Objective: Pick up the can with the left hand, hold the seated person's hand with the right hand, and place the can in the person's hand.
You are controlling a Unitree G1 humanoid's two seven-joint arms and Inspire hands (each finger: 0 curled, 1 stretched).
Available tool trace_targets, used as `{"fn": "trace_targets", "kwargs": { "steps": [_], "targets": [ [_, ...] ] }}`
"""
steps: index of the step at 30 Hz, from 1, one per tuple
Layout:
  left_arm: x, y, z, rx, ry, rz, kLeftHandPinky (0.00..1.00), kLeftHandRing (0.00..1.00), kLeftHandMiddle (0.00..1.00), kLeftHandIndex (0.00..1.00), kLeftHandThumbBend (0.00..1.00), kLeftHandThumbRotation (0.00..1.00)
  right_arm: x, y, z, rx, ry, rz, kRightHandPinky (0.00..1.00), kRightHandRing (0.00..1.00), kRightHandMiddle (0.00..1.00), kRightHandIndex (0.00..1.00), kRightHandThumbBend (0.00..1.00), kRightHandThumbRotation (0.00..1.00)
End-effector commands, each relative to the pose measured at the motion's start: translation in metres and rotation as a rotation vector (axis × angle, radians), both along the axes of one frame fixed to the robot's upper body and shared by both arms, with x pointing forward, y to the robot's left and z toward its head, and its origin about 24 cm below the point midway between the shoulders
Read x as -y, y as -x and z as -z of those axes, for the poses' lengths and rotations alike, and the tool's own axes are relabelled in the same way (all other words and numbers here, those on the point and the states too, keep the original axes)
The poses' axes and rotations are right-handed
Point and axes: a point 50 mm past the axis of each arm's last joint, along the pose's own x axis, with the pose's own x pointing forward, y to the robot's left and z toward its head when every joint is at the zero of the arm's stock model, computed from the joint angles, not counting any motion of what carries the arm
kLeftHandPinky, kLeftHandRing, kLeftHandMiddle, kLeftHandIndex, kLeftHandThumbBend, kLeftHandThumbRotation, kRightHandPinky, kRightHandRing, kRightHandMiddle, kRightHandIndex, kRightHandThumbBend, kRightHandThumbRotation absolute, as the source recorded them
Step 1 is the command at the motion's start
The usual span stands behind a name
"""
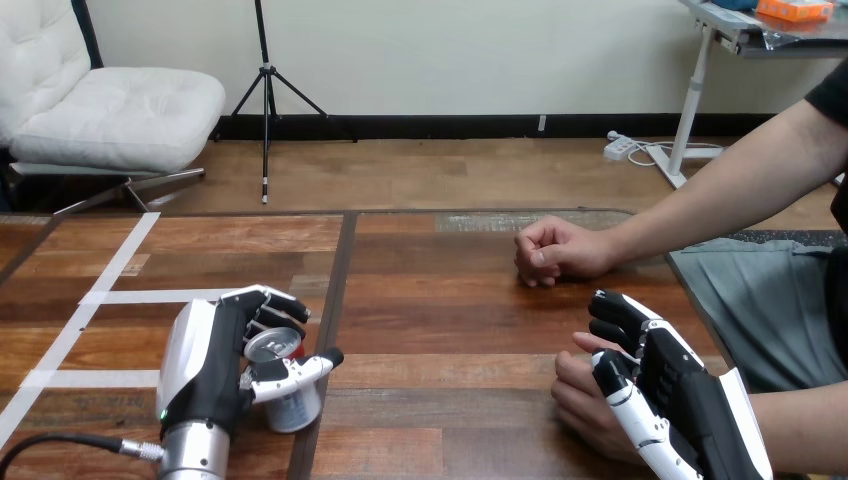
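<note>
A silver can with a red band stands at the table's near left. My left hand is shut on it, fingers curled over its far side and thumb across its front. At the near right the person's hand rests on the table. My right hand hovers open above it, well clear of the table. The person's other hand is a fist on the table further back, apart from both of mine.
White tape lines cross the table's left part. A dark seam runs front to back between the table's two halves. The table's right edge lies next to the person's lap.
</note>
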Motion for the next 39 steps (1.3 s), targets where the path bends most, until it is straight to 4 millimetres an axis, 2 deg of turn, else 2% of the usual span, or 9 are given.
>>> {"fn": "trace_targets", "kwargs": {
  "steps": [1, 27, 39],
  "targets": [
    [0.006, -0.024, -0.04, 0.165, -0.026, 0.05, 0.39, 0.45, 0.5, 0.5, 0.72, 0.0, -0.003, -0.016, -0.013, 0.091, -0.001, -0.016, 0.79, 0.85, 0.86, 0.83, 0.58, 0.66],
    [0.011, -0.025, -0.06, 0.228, -0.027, 0.09, 0.37, 0.44, 0.5, 0.49, 0.72, 0.0, -0.005, -0.018, -0.013, 0.098, -0.002, -0.013, 0.78, 0.85, 0.86, 0.83, 0.57, 0.66],
    [0.011, -0.023, -0.058, 0.209, -0.039, 0.096, 0.37, 0.44, 0.49, 0.49, 0.73, 0.0, -0.005, -0.018, -0.013, 0.102, 0.002, -0.009, 0.78, 0.85, 0.86, 0.83, 0.57, 0.66]
  ]
}}
